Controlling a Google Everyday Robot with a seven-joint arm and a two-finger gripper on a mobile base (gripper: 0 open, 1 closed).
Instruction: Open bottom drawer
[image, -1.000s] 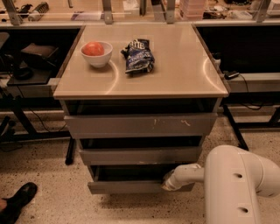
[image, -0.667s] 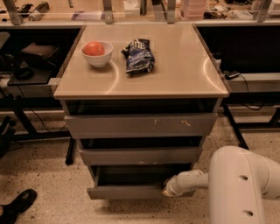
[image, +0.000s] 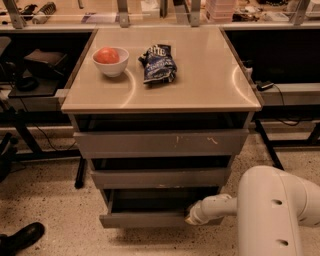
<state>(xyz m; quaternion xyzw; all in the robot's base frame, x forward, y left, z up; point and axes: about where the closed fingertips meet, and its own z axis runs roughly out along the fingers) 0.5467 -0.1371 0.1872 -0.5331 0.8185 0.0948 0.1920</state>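
The bottom drawer (image: 142, 219) is the narrowest of three grey metal drawers under a tan table top. It stands pulled out, with a dark gap and shallow tray (image: 150, 204) showing behind its plain flat front. My gripper (image: 192, 216) is at the right end of that drawer front, at the tip of the white arm (image: 272, 215) that comes in from the lower right. The mid-width drawer front (image: 160, 177) and the widest, scratched drawer front (image: 161, 143) sit above it.
On the table top (image: 200, 75) stand a white bowl with a red fruit (image: 110, 60) and a dark chip bag (image: 157, 64). A black shoe (image: 22, 237) is on the speckled floor at lower left. Desks with cables flank the table.
The bottom drawer has slid a little further out toward the camera with my gripper at its right end. The shoe at lower left has shifted downward.
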